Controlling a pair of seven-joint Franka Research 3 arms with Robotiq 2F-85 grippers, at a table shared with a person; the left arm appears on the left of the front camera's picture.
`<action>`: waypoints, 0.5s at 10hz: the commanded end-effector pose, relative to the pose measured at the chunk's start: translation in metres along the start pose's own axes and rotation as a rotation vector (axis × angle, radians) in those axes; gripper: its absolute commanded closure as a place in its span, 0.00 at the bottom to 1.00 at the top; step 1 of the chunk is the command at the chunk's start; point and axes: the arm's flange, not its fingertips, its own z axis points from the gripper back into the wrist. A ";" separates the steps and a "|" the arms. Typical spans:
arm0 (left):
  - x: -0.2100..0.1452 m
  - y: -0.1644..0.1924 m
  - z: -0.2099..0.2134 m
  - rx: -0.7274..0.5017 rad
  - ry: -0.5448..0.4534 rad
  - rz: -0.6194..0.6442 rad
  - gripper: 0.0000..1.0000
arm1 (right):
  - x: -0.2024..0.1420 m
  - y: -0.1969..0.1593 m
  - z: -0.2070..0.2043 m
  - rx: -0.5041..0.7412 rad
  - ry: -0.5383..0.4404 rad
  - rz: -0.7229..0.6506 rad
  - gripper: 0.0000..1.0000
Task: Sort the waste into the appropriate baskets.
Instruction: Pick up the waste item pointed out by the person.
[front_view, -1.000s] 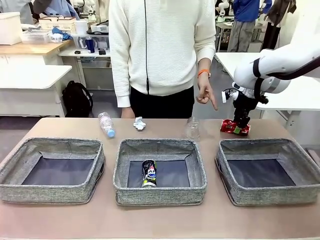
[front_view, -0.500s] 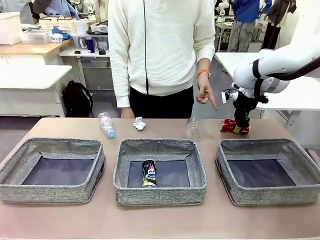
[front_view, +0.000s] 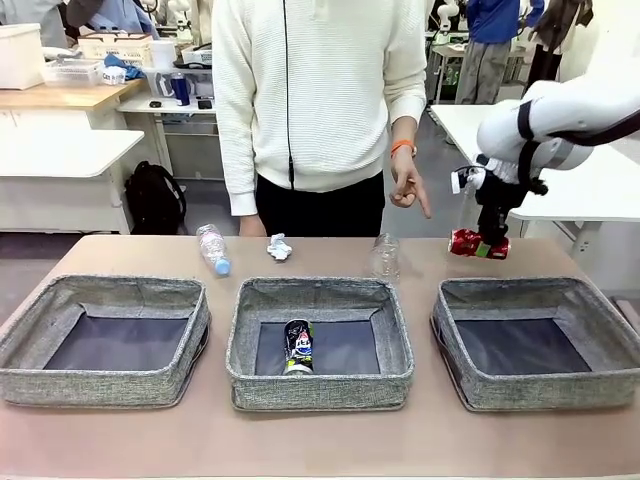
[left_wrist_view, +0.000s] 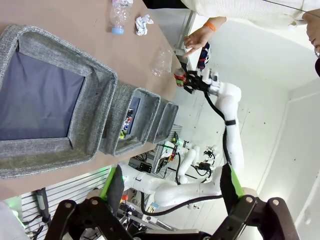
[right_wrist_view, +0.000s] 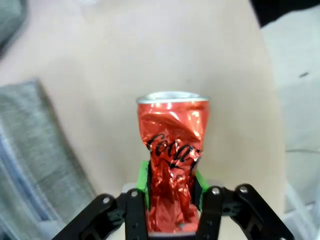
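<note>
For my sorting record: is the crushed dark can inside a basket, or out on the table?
Inside. The crushed dark can lies on the floor of the middle basket, within its walls.

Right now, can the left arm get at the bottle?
Probably yes. The bottle lies free on the table behind the left basket, with nothing on it, and the left fingers are open and empty. The arm would have to reach over that basket.

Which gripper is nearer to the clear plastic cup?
Right. The right gripper, shut on the crushed red can, hangs a short way to the robot's right of the clear plastic cup; the left gripper, open, is well back on the robot's side of the baskets.
</note>
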 end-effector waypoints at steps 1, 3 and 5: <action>-0.002 0.001 0.002 0.004 0.001 -0.014 0.00 | -0.011 0.061 0.075 0.040 -0.148 -0.249 1.00; -0.002 0.001 0.002 0.004 0.001 -0.014 0.00 | -0.018 0.125 0.111 -0.116 -0.199 -0.330 1.00; -0.002 0.001 0.002 0.004 0.001 -0.014 0.00 | -0.018 0.137 0.095 -0.218 -0.037 -0.207 1.00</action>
